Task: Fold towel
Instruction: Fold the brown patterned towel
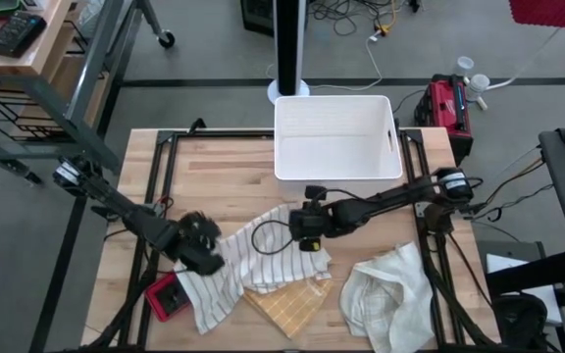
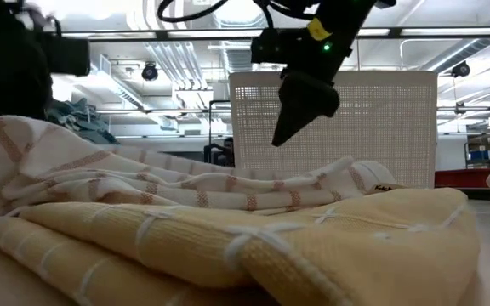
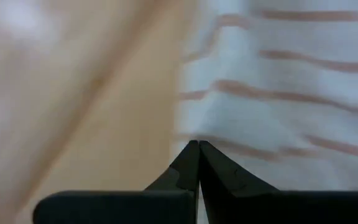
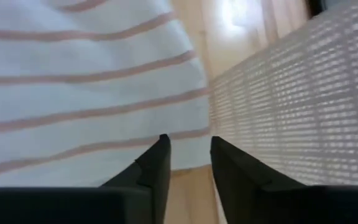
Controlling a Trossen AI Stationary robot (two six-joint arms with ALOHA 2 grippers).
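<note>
The wooden counter carries a white bin and striped towel. Left hand moves above the towel, shut and empty; right hand hovers open, empty.

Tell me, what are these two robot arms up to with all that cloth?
They are folding a striped towel that lies rumpled on the wooden table, partly over a yellow cloth. The left hand is shut on nothing, above the towel. The right hand hangs just above the towel with its fingers apart, holding nothing. A white bin stands at the table's far side, and a cream cloth lies apart to the right.
</note>
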